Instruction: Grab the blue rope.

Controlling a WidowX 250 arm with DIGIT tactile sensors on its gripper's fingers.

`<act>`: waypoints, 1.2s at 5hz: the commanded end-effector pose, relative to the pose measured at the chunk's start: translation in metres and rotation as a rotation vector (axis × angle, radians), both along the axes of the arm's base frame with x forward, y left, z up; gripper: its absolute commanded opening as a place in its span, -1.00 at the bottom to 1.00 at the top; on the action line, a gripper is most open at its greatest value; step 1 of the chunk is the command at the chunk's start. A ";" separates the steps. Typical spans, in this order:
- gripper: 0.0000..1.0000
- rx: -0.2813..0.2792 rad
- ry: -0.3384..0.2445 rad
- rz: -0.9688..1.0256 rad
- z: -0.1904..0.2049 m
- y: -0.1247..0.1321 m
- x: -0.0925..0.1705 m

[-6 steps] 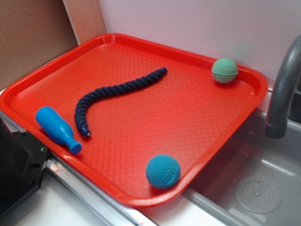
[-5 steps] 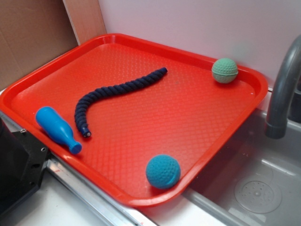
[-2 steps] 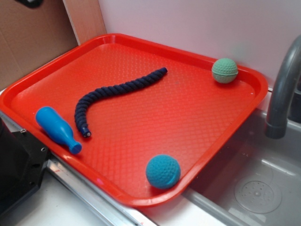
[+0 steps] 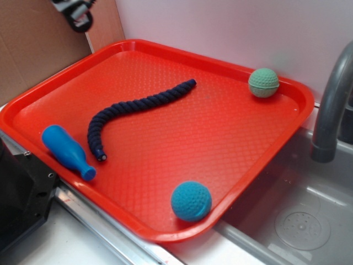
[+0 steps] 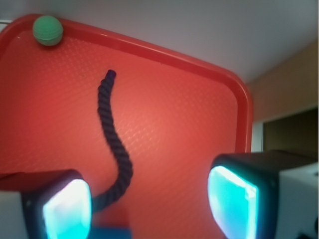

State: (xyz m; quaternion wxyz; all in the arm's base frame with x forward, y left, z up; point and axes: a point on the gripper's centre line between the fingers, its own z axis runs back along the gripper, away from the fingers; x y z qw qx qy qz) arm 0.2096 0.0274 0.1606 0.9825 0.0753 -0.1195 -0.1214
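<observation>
The blue rope (image 4: 138, 104) lies in a loose S on the red tray (image 4: 209, 149), one end toward the far rim and the other curled near the front left. High above the tray's far left corner, only the tip of my gripper (image 4: 79, 15) pokes into the exterior view. In the wrist view the rope (image 5: 112, 134) runs up the tray (image 5: 189, 124) from beside my left finger. My gripper (image 5: 149, 204) is open, its glowing teal pads (image 5: 67, 209) wide apart with nothing between them. It hangs well above the rope and does not touch it.
A bright blue bowling-pin toy (image 4: 66, 150) lies at the tray's front left. A teal dimpled ball (image 4: 191, 201) sits by the front rim and a green ball (image 4: 263, 83) in the far right corner. A grey faucet (image 4: 331, 110) and sink (image 4: 298, 221) stand to the right.
My gripper has come into the exterior view at the top left, lower than 0.4 s ago. The rope, balls and pin have not moved.
</observation>
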 end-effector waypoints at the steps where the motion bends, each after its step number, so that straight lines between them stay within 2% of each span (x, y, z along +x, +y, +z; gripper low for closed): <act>1: 1.00 -0.015 0.063 -0.085 -0.057 -0.016 0.031; 3: 1.00 -0.030 0.184 -0.215 -0.128 -0.030 0.033; 4: 1.00 -0.037 0.240 -0.242 -0.145 -0.032 0.032; 5: -0.58 -0.013 0.223 -0.224 -0.147 -0.036 0.033; 6: -1.00 -0.009 0.230 -0.220 -0.149 -0.038 0.033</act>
